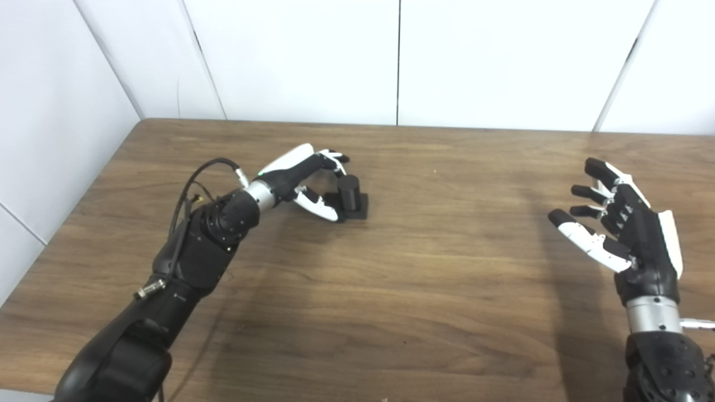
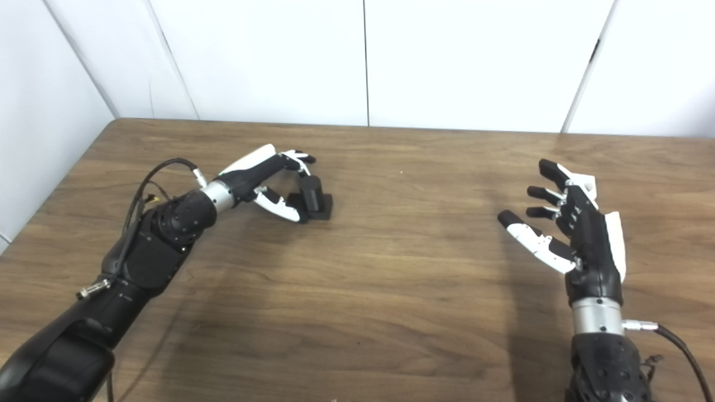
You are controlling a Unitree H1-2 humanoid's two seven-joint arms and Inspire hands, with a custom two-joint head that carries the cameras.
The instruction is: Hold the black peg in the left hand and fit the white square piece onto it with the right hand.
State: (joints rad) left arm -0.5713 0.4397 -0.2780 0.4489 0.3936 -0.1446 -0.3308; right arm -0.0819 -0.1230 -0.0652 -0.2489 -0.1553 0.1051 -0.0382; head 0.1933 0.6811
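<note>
The black peg point(image 1: 350, 195), a short cylinder on a square base, stands upright on the wooden table point(image 1: 435, 268) left of centre. My left hand point(image 1: 304, 178) reaches around it from the left, fingers curved over its top and thumb by its base, still apart. I cannot tell whether they touch the peg. My right hand point(image 1: 620, 223) hovers open at the right side, fingers spread, holding nothing. No white square piece shows in either view.
White wall panels point(image 1: 391, 56) close off the table's far edge and left side. A cable loops off my left forearm point(image 1: 195, 184).
</note>
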